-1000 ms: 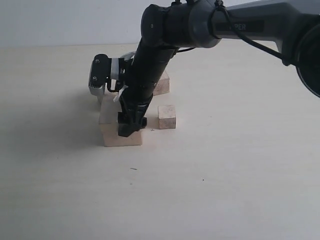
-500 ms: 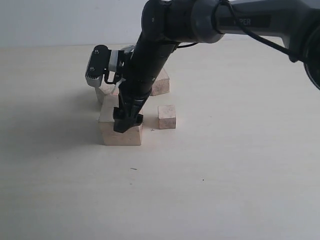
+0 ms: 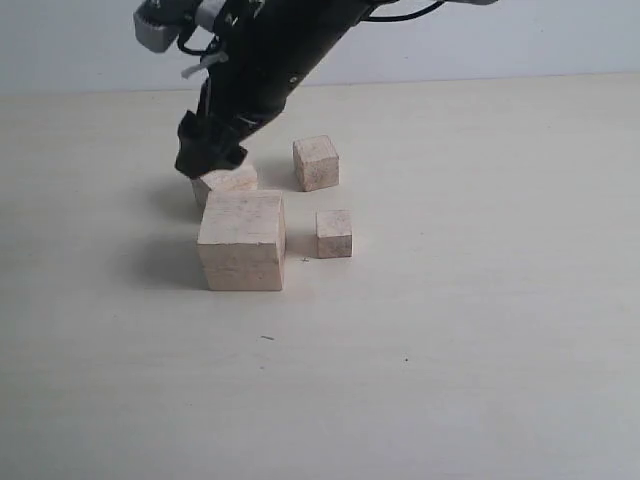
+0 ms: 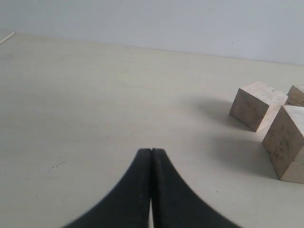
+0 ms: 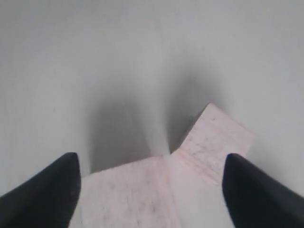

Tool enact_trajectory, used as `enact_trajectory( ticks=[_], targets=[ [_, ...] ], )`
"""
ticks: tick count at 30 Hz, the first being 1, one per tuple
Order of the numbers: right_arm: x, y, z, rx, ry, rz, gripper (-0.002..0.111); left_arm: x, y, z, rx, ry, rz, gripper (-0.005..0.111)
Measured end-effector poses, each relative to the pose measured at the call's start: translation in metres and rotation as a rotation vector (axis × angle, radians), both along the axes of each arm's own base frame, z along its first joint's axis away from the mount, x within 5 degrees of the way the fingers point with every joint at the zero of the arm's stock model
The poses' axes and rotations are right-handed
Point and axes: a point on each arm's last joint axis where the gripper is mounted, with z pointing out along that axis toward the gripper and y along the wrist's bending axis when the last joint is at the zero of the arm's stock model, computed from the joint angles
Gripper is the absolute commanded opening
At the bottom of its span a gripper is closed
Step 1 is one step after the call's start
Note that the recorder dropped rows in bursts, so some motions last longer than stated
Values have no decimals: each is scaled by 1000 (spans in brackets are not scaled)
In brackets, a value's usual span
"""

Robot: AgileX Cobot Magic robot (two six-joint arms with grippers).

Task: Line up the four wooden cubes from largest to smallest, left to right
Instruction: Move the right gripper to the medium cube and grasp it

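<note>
Exterior view, cubes: all four wooden cubes are seen on the desk [image 3: 480, 340], clustered left of the middle. The largest cube [image 3: 241, 240] stands nearest the camera, with the second cube [image 3: 228, 181] just behind it. The third cube [image 3: 316, 163] is set farther back on the right, and the smallest cube [image 3: 334, 233] is just beside the largest but apart from it.
Exterior view, right arm: the black right arm [image 3: 270, 50] is seen reaching down from the top edge. The right fingers [image 3: 207, 158] hang over the second cube's far left corner and hide part of it. Their spread cannot be told here.
Left wrist view, fingers: only here are the left fingers [image 4: 148, 164] shown. They are pressed together and empty, high over bare desk and well apart from the cubes.
Left wrist view, cubes: the second cube [image 4: 256, 105], the largest cube [image 4: 289, 142] and a sliver of the third cube [image 4: 298, 95] are seen, the last two cut by the frame.
Right wrist view, fingers: the right fingers [image 5: 57, 185] are shown spread wide with nothing gripped.
Right wrist view, cubes: a near cube [image 5: 128, 199] and a farther cube [image 5: 216, 140] are seen below, meeting corner to corner. Which sizes they are cannot be told.
</note>
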Motion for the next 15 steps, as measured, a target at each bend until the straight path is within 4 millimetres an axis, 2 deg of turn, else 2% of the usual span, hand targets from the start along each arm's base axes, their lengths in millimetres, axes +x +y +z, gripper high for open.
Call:
enact_trajectory(
  ticks=[2, 4, 8, 9, 11, 15],
  targets=[
    [4, 2, 6, 56, -3, -87, 46, 0, 0, 0, 0, 0, 0, 0],
    [10, 4, 10, 109, -29, -150, 45, 0, 0, 0, 0, 0, 0, 0],
    [20, 9, 10, 177, -79, -220, 62, 0, 0, 0, 0, 0, 0, 0],
    [22, 11, 9, 183, -80, -228, 75, 0, 0, 0, 0, 0, 0, 0],
    [30, 18, 0, 195, -65, -255, 87, 0, 0, 0, 0, 0, 0, 0],
    [50, 37, -22, 225, -5, -343, 90, 0, 0, 0, 0, 0, 0, 0]
  ],
)
